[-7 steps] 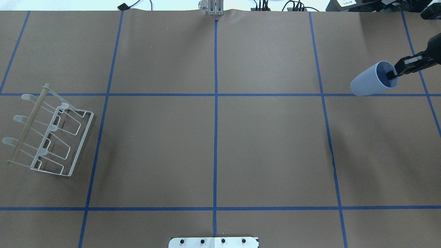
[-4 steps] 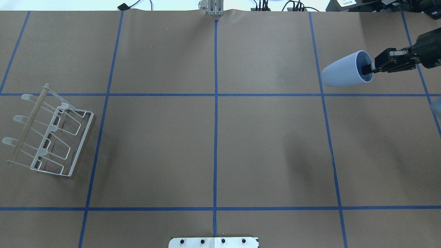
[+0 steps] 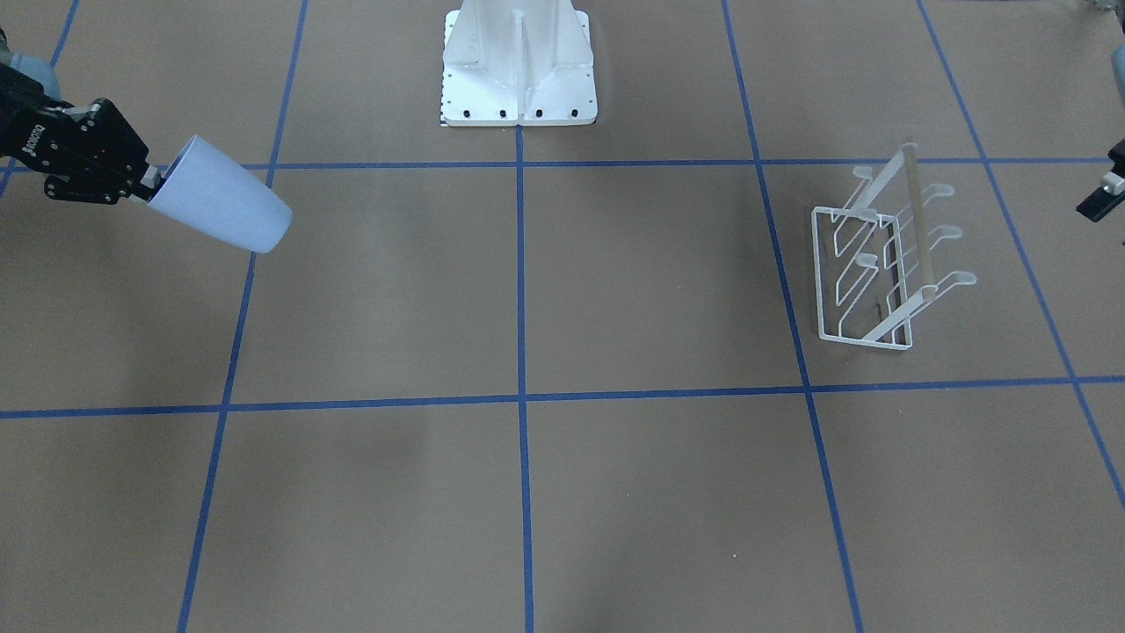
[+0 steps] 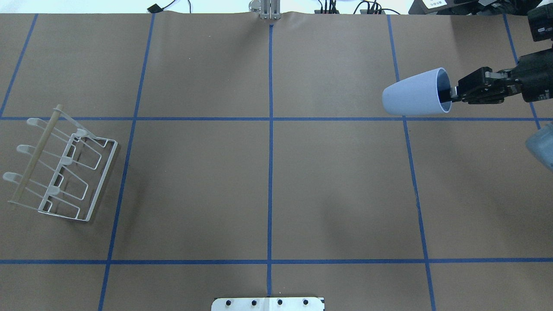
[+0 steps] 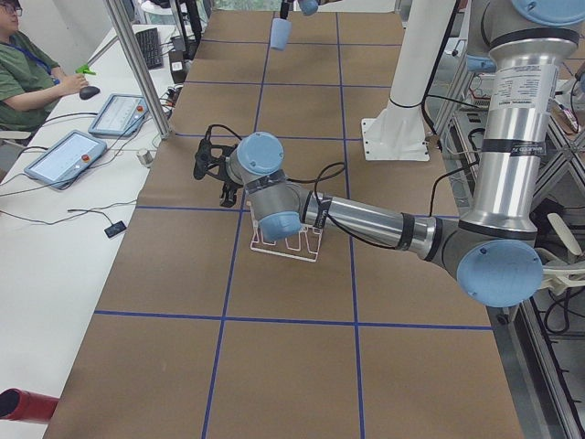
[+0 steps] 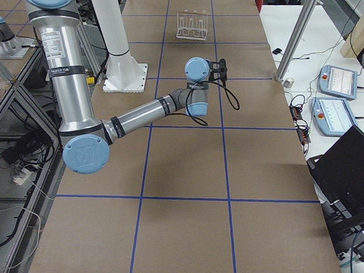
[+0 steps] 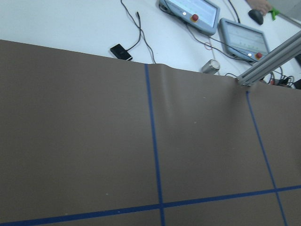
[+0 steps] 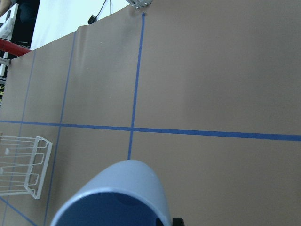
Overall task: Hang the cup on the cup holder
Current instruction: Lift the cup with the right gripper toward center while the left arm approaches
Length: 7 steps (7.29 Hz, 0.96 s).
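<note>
The pale blue cup [image 4: 412, 93] hangs in the air over the table's right side, lying sideways with its base pointing left. My right gripper [image 4: 449, 92] is shut on the cup's rim, one finger inside the mouth. The cup also shows in the front-facing view [image 3: 224, 208] and at the bottom of the right wrist view [image 8: 127, 188]. The cup holder [image 4: 36, 153], a white wire rack with a wooden rod, stands at the table's far left, far from the cup. My left gripper [image 3: 1100, 195] is outside the top view; it is open.
The white robot pedestal [image 3: 518, 61] stands at the middle of the table's near edge. Blue tape lines divide the brown table cover. Control tablets [image 7: 242, 35] and cables lie beyond the far edge. An operator [image 5: 23, 73] sits there.
My right gripper has carried the cup leftward and a little higher over the table, and the cup's base still points left. The rack has not moved.
</note>
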Each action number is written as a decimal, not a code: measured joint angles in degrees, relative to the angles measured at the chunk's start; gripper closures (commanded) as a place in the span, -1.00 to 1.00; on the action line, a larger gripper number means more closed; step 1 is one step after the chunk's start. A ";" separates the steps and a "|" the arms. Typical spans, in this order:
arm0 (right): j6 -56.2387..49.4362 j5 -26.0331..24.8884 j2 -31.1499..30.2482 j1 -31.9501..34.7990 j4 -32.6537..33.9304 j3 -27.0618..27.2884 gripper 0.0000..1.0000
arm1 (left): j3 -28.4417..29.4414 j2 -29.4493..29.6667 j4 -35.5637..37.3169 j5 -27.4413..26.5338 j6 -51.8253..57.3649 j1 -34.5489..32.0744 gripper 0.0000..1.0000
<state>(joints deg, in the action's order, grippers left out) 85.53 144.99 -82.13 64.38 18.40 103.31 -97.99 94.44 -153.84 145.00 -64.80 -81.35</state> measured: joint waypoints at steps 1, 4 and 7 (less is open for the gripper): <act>3.58 -0.27 0.01 -0.66 -4.72 0.01 1.00 | -0.14 0.30 -6.67 -0.55 -7.07 2.33 -0.95; 7.59 -3.98 0.31 -4.02 -15.39 0.77 1.00 | -0.98 3.79 -24.38 -9.95 -29.52 13.92 -0.95; 13.99 -18.83 0.64 -13.42 -30.28 0.97 1.00 | -2.71 8.99 -32.17 -22.83 -45.82 25.38 -0.95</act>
<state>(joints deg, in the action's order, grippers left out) 99.51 126.15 -81.49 50.96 -11.88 104.28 -100.70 103.43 -186.01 122.17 -110.62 -55.98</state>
